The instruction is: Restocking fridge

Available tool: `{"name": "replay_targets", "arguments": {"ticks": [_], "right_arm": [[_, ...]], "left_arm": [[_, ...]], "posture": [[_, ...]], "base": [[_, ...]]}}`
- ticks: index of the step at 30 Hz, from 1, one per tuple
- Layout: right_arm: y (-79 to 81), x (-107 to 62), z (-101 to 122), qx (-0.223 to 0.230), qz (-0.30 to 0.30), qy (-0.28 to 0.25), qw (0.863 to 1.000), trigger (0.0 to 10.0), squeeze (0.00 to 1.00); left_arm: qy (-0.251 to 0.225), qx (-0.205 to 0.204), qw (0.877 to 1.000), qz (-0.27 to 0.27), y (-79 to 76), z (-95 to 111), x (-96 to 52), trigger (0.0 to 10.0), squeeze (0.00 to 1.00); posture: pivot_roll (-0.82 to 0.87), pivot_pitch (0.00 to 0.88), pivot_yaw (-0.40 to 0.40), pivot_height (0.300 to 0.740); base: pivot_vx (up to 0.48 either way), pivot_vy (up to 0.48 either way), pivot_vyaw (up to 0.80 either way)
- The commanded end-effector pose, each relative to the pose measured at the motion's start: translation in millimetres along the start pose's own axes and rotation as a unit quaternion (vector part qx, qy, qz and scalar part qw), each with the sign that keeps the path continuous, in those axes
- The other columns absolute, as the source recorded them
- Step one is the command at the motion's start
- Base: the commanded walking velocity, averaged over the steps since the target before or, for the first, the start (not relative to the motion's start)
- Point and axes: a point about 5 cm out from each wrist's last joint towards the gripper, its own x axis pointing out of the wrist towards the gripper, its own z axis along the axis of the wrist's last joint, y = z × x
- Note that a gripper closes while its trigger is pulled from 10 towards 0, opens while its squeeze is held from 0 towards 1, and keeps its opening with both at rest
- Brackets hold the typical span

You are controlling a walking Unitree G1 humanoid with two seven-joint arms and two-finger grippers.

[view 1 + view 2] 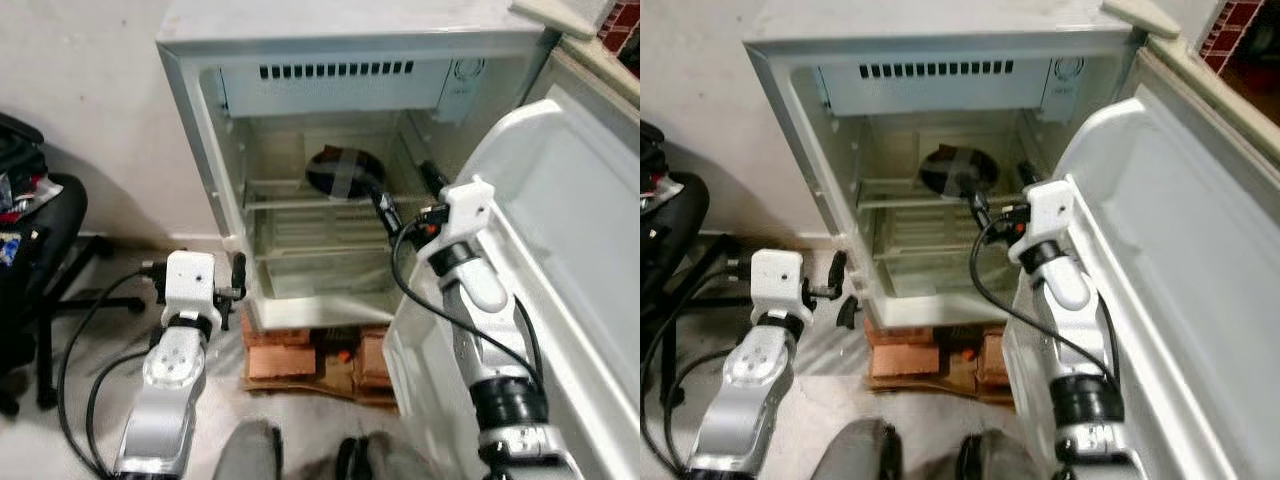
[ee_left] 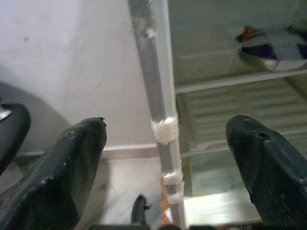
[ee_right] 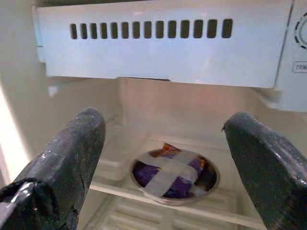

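The small fridge [image 1: 330, 60] stands open against a pale wall, raised on bricks [image 1: 282, 352] set on the floor. Its door [image 1: 575, 250] is swung fully out to the robot's right, with the door's inner liner facing the cabinet. The cabinet opening is unobstructed at the front.

Inside, a vented white panel [image 3: 158, 40] runs across the top. Below it, a shelf [image 1: 310, 203] spans the cabinet width. A round metal bowl [image 3: 175, 175] sits on this shelf toward the rear, its mouth crossed by two strips of tape; dark purple contents show beneath the tape. The lower level of the cabinet holds a clear tray [image 1: 320, 270]; no contents can be made out in it.

The right tool [image 1: 410, 205] is extended into the cabinet opening at shelf height, near the bowl but apart from it. Its two black fingers [image 3: 72, 158] are spread wide and hold nothing.

The left tool [image 1: 238, 275] is positioned at about the cabinet's mid-height, just outside the fridge's left front edge [image 2: 156, 96], well above the floor. Its fingers [image 2: 67, 167] are also spread wide and hold nothing; in the left wrist view the cabinet edge lies between them, apart from both.

A black office chair [image 1: 40, 260] stands to the robot's left, well apart from the fridge.
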Motion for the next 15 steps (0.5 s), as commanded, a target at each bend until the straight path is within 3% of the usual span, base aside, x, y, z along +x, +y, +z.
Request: {"name": "replay_targets", "arguments": {"ticks": [1, 4, 9, 15], "right_arm": [[8.3, 4.5, 7.0, -0.003, 0.017, -0.010, 1.000, 10.0, 0.00], [10.8, 5.2, 6.8, -0.002, 0.024, -0.008, 1.000, 10.0, 0.00], [20.1, -0.6, 4.0, 0.004, 0.051, 0.007, 0.999, 10.0, 0.00], [32.4, -22.6, -1.0, -0.006, 0.084, 0.033, 0.996, 10.0, 0.00]], "left_arm": [[0.002, 0.002, 1.000, -0.001, 0.9, -1.4, 0.6, 10.0, 0.00], [-0.001, 0.001, 1.000, -0.002, 0.7, -1.1, 0.7, 10.0, 0.00], [-0.003, -0.005, 1.000, 0.003, 3.4, -1.9, -0.4, 10.0, 0.00], [0.005, -0.004, 1.000, 0.004, 6.3, -7.0, -4.3, 10.0, 0.00]], "posture": [[0.13, 0.097, 0.004, 0.740], [0.13, 0.096, 0.005, 0.740], [0.12, 0.093, 0.008, 0.740], [0.10, 0.087, 0.015, 0.740]], "base": [[0.000, -0.315, 0.00], [0.000, -0.297, 0.00], [0.000, 0.000, 0.00], [0.000, 0.000, 0.00]]}}
